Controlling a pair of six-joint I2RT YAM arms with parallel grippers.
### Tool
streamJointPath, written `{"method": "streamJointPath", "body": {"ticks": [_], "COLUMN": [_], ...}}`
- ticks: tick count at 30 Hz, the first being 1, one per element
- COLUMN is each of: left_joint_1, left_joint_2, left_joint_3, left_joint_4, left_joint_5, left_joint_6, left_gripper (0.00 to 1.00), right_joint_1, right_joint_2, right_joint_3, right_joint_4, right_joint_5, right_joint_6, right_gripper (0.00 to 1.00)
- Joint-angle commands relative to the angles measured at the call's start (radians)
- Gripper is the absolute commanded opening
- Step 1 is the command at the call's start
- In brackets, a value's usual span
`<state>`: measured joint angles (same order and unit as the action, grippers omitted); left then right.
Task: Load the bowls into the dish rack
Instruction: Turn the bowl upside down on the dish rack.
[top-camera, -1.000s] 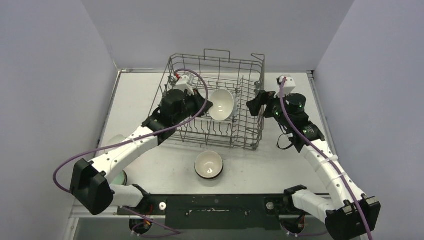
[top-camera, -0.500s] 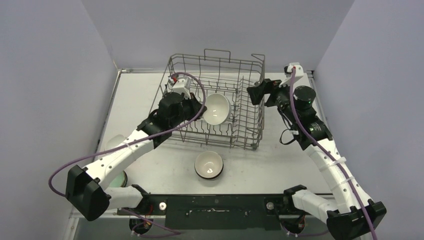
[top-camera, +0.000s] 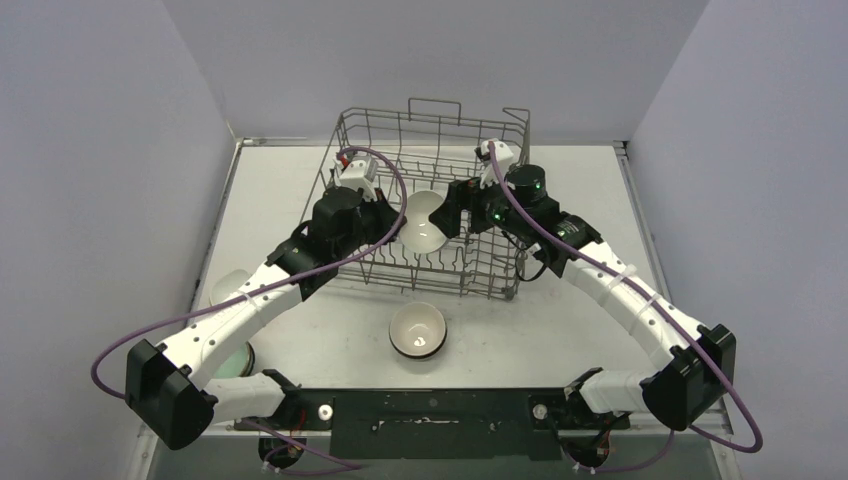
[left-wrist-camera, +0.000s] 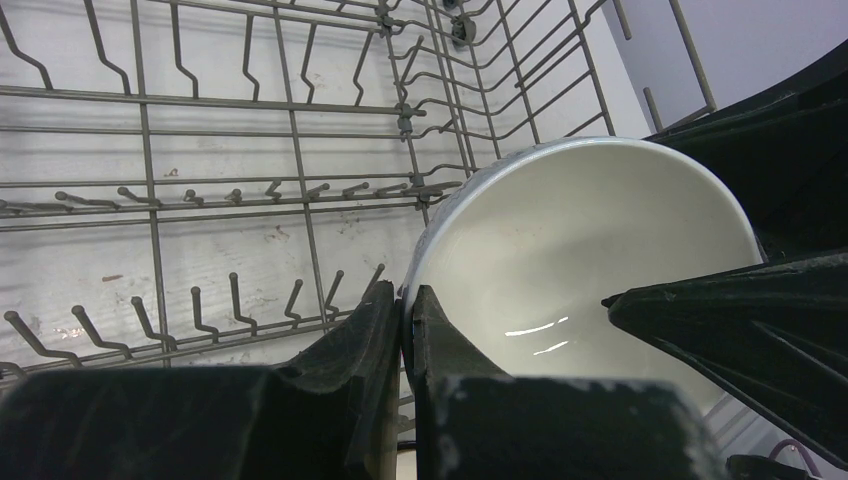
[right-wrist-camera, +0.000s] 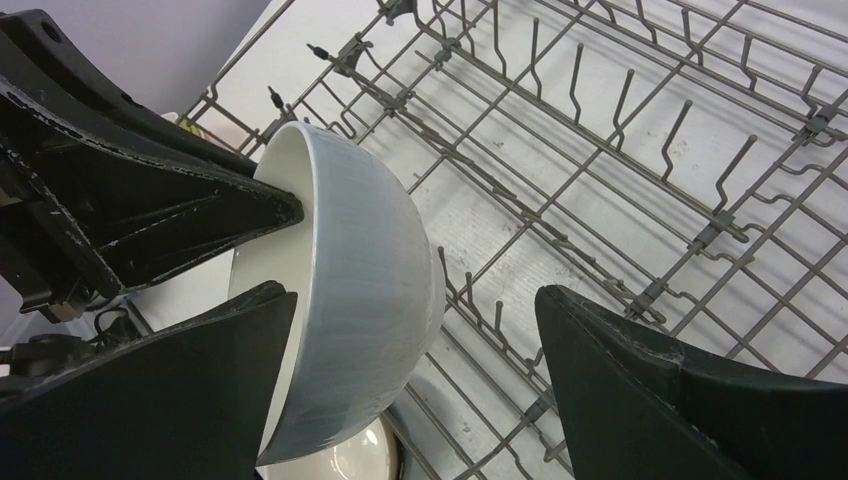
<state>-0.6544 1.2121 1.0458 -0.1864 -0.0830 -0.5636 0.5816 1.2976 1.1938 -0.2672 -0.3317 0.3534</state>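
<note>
Top external view: both arms reach into the large square grey wire dish rack (top-camera: 432, 122) and meet at one plain white round bowl (top-camera: 420, 224).
Left hand (left-wrist-camera: 405, 298): pressed together on the white bowl's (left-wrist-camera: 585, 250) rim, one finger inside and one outside. The bowl is tipped on its side just past the fingertips.
Right hand (right-wrist-camera: 415, 297): spread wide, with a finger on either side of the same bowl (right-wrist-camera: 350, 290). It appears to touch neither.
Bowl's place: inside the rack (right-wrist-camera: 600, 150), over the tine rows and between the two hands. Whether it rests on a tine cannot be told.
Done so far: by my reading nothing, since no bowl sits seated in the rack (left-wrist-camera: 290, 150).
Left to do: seat and release this one, then load the cream-lined round bowl (top-camera: 417, 329) on the white tabletop (top-camera: 560, 330), behind both hands towards the arm bases. A pale green rounded shape (top-camera: 237, 357), half hidden under the left arm, is probably another.
In the way: upright tines below the held bowl, and the right hand's fingers crowding it.
</note>
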Motion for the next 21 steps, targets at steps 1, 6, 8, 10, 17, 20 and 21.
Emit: {"method": "streamJointPath", "body": {"ticks": [1, 6, 8, 10, 17, 20, 21], "left_joint_1": [0.0, -0.001, -0.001, 0.003, 0.095, 0.177, 0.201], "left_joint_2": [-0.019, -0.018, -0.021, -0.025, -0.022, -0.014, -0.01], "left_joint_3": [0.073, 0.062, 0.052, 0.042, -0.044, -0.127, -0.158], "left_joint_4": [0.071, 0.095, 0.108, 0.116, 0.272, 0.44, 0.513], "left_joint_5": [0.007, 0.017, 0.023, 0.029, 0.208, 0.386, 0.44], "left_joint_6": [-0.003, -0.009, -0.013, -0.022, -0.157, -0.301, -0.357], "left_gripper": [0.0, 0.0, 0.07, 0.27, 0.73, 0.82, 0.84], "right_joint_1": [0.011, 0.012, 0.012, 0.011, -0.019, -0.062, -0.081], "right_joint_2": [-0.005, 0.044, 0.06, 0.069, 0.104, 0.11, 0.11], "right_joint_3": [0.017, 0.028, 0.031, 0.028, 0.05, 0.04, 0.034], "right_joint_4": [0.022, 0.018, 0.021, 0.039, 0.078, 0.12, 0.141], "right_joint_5": [-0.016, -0.007, 0.008, 0.017, 0.034, -0.017, -0.047], "right_joint_6": [-0.004, -0.009, -0.015, -0.02, -0.052, -0.044, -0.036], "right_gripper": [0.98, 0.67, 0.41, 0.22, 0.05, 0.05, 0.05]}}
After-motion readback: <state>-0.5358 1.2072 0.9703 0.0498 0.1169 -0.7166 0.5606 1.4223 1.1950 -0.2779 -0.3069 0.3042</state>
